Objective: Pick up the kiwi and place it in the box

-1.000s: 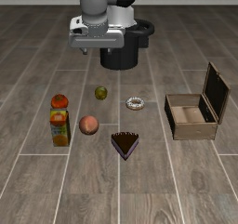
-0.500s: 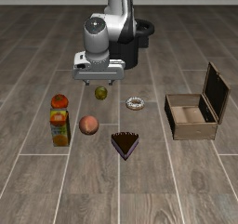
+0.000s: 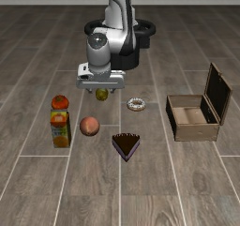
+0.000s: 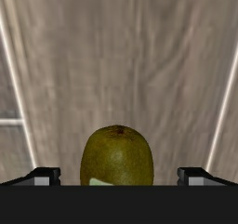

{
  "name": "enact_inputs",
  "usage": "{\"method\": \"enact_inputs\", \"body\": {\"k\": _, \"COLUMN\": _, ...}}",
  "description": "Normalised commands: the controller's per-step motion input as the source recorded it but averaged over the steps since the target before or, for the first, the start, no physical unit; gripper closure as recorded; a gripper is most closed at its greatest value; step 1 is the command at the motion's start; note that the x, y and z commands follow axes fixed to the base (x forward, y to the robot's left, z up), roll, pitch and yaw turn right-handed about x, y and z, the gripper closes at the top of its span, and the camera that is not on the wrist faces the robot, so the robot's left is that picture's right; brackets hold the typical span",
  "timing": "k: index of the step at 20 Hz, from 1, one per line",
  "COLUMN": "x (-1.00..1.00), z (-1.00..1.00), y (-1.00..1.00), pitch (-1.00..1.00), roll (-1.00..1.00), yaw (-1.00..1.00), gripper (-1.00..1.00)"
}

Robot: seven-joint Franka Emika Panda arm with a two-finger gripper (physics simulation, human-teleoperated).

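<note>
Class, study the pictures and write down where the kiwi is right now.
In the exterior view the kiwi lies on the floor directly under the open end effector, to the exterior view's left of the small ring.

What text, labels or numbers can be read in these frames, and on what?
No readable text in either view.
Juice bottle: label shows coloured patches, too small to read.
Kiwi: small pale patch on the skin, no letters visible.
Box: plain, no markings visible.
</note>
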Motion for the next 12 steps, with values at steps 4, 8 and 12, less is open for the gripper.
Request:
{"method": "enact_inputs", "body": {"k": 4, "x": 0.0, "z": -0.5, "y": 0.0, "pitch": 0.0, "roll": 0.0, "yaw": 0.0, "gripper": 1.0}}
{"method": "enact_inputs", "body": {"k": 8, "x": 0.0, "z": 0.0, "y": 0.0, "pitch": 0.0, "roll": 0.0, "yaw": 0.0, "gripper": 1.0}}
{"method": "enact_inputs", "body": {"k": 12, "x": 0.0, "z": 0.0, "y": 0.0, "pitch": 0.0, "roll": 0.0, "yaw": 0.0, "gripper": 1.0}}
